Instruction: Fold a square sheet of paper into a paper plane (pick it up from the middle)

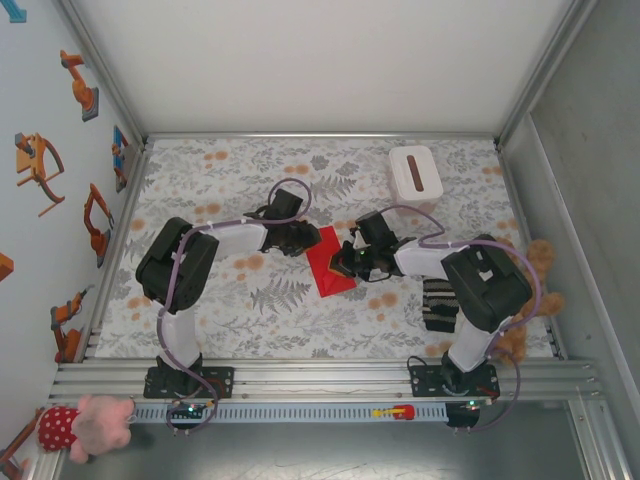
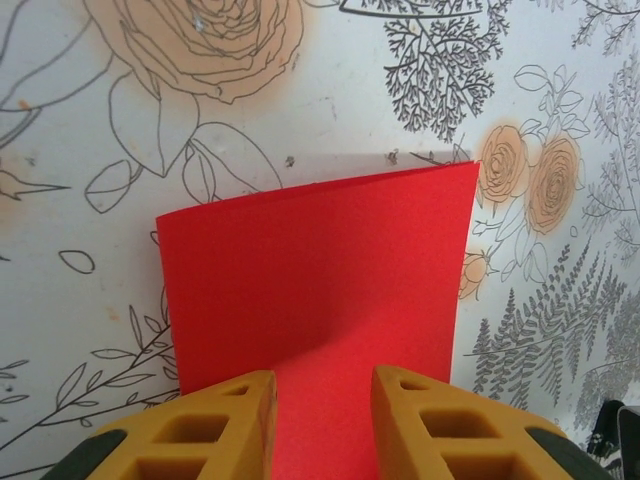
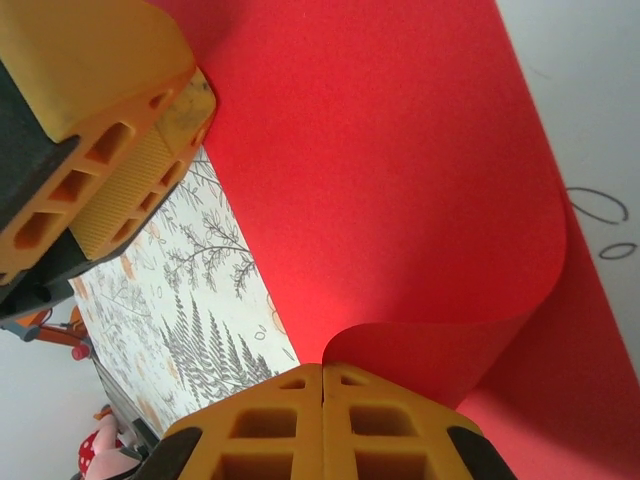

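Slippage worry: my right gripper point(image 3: 322, 385) is clamped on the curled edge of the square sheet of paper point(image 3: 400, 180). My left gripper point(image 2: 323, 390) sits half-open over the flat part, gripping nothing, so one tug could skew the fold.

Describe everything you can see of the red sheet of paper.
The square sheet of paper is thin, plain and bright red. It lies mid-table on the floral tablecloth, with one part bent over itself in a soft curl, not a sharp crease. The right end effector is shut on that curl. The left end effector, fingers apart, is over the flat part and seems to press it down.
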`<action>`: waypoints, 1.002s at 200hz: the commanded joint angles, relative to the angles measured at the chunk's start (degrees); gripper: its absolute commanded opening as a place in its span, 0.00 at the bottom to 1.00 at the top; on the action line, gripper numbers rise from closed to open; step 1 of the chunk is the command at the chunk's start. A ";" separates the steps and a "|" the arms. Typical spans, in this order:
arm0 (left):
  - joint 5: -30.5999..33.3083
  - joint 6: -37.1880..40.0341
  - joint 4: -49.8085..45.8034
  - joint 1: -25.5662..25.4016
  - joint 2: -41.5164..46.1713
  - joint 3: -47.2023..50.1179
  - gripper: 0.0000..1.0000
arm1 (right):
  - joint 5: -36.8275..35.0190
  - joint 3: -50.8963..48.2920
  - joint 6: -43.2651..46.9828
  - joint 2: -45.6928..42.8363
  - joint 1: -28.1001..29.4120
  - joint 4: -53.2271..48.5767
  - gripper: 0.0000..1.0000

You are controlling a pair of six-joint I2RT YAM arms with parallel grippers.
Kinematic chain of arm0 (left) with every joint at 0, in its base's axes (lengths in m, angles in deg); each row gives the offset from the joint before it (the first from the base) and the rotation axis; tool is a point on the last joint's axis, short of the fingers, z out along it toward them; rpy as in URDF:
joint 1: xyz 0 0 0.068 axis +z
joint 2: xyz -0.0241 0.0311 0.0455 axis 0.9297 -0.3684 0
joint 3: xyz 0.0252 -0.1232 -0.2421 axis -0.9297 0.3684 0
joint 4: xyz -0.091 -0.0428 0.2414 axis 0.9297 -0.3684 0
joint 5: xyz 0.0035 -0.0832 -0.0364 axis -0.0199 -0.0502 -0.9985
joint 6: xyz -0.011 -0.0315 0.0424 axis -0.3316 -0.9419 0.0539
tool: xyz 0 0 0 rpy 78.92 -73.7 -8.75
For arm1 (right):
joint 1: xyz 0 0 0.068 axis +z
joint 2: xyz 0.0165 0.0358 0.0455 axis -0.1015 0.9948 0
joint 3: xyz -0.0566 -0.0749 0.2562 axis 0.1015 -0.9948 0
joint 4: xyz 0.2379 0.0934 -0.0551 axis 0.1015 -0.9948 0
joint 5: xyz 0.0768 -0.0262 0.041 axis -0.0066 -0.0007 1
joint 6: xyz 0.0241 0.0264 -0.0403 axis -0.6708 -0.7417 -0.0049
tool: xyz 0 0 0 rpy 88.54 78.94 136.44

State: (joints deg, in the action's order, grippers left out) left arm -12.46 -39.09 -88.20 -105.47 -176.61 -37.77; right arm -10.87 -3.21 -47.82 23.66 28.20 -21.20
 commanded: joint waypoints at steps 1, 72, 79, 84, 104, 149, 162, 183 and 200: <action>0.21 0.07 -1.77 0.01 -0.56 0.21 0.31 | -0.34 1.42 -1.07 0.86 0.43 2.12 0.00; -0.77 0.61 -4.27 0.06 -3.85 -2.64 0.30 | 1.91 2.30 -0.89 2.37 0.43 3.76 0.00; -0.84 0.75 -4.50 0.00 -3.98 -2.66 0.30 | 2.00 2.45 -0.89 2.61 0.43 3.84 0.00; -0.85 0.76 -4.58 0.00 -4.02 -2.78 0.30 | 2.09 2.56 -0.82 2.85 0.43 3.84 0.00; -1.08 1.01 -4.87 0.00 -4.15 -2.99 0.30 | 2.52 2.96 -0.78 3.56 0.52 4.10 0.00; -1.42 1.09 -5.01 0.04 -4.42 -3.36 0.30 | 2.88 3.25 -1.31 4.80 0.96 5.41 0.00; -1.45 1.07 -5.14 0.00 -4.50 -3.37 0.30 | 3.01 3.18 -1.47 4.93 1.05 5.94 0.00; -1.50 1.08 -5.20 -0.01 -4.55 -3.42 0.30 | 2.94 3.27 -1.77 5.36 1.05 6.45 0.00; -1.42 1.08 -5.25 0.06 -4.55 -3.37 0.30 | 2.59 3.17 -2.07 5.61 1.05 6.78 0.00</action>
State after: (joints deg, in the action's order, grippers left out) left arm -13.88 -39.07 -89.91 -105.42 -179.43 -40.79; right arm -8.40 -1.12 -48.94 28.38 28.83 -15.91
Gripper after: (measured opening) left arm 0.299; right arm 0.049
